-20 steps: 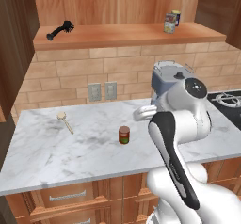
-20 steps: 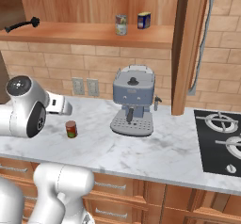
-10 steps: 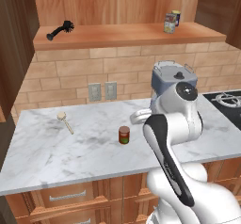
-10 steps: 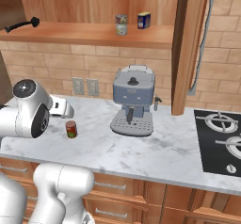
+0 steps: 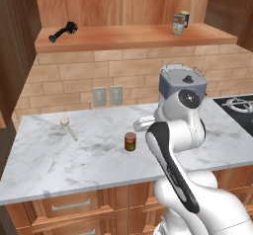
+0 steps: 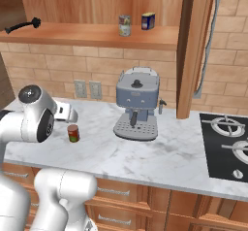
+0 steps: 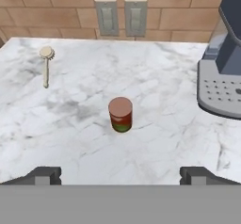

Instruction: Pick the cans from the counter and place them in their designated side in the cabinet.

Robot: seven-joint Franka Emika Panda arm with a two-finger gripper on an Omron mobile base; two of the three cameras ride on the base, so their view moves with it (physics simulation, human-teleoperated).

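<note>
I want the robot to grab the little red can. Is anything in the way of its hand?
No. The open gripper faces the dark red can across bare counter. The wooden brush and coffee machine stand off to the sides.

Three cans: dark red can (image 7: 121, 114) on counter (image 5: 44, 165), silver can (image 6: 125, 25) and blue can (image 6: 147, 21) (both shelved); two brushes (image 5: 63, 31), one coffee machine (image 6: 137, 104), two outlets (image 7: 121, 17).

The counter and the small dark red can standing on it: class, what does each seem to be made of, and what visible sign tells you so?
The counter looks like polished white marble, going by its grey veining. The dark red can looks like metal: a plain cylinder with a flat top and a green band low on its side, though the rendering leaves this open.
</note>
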